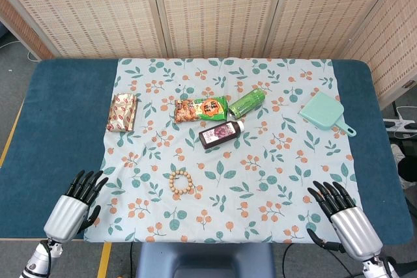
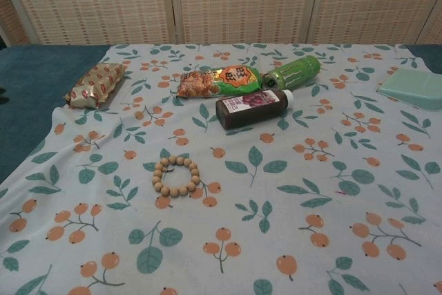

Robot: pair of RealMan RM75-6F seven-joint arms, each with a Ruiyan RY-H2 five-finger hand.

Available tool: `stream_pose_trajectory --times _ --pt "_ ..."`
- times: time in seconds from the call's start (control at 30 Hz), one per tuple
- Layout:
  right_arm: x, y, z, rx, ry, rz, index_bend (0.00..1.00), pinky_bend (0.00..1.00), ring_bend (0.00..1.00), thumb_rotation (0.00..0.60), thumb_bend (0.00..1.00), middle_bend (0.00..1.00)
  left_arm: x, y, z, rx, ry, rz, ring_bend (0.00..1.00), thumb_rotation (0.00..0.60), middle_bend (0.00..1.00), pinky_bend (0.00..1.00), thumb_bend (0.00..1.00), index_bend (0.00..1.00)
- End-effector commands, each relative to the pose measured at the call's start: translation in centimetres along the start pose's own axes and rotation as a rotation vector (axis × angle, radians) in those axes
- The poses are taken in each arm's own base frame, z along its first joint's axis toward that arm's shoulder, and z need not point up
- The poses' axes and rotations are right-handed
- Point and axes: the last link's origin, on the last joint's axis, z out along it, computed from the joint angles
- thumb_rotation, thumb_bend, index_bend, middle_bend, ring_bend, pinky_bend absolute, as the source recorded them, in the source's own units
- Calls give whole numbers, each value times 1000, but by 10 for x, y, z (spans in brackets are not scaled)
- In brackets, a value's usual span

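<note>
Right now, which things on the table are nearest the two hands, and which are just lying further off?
Near the hands:
left hand, open, at the cloth's near left corner
right hand, open, near right edge
wooden bead bracelet, closest item, untouched

Lying further off:
brown snack packet
orange-green snack bag
green can, on its side
dark juice bottle, on its side
mint dustpan

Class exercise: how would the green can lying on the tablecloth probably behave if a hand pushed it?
The green can lies on its side, so it would probably roll. The dark bottle next to it may block one direction. The loose tablecloth might bunch and slow it.
</note>
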Motion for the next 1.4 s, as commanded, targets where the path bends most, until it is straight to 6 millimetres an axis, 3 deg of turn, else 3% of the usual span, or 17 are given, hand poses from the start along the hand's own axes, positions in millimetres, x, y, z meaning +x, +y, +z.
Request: stream_pose_trajectory --times 0.03,0.33,0.7,1.03,1.27,1.4 --pt "0 -1 1 3 -1 0 0 0 0 273 297 0 -6 7 4 -33 0 -23 4 600 59 0 519 16" --pt "-4 -1 4 4 -16 -2 0 0 0 272 297 0 -47 50 50 -138 -131 7 49 600 268 0 520 164" --pt "-5 0 6 3 -35 6 0 0 0 273 296 0 -77 94 90 -193 -115 96 49 600 311 0 521 221" --pt "-5 2 7 1 -41 11 0 0 0 273 296 0 -93 126 110 -258 -83 145 48 600 299 0 519 295" --pt "-4 3 7 2 -42 16 0 0 0 274 297 0 -97 138 117 -279 -76 167 48 600 284 0 519 298" --pt "-3 3 6 1 -34 19 0 0 0 274 296 0 -106 136 120 -262 -107 212 49 600 331 0 519 334"
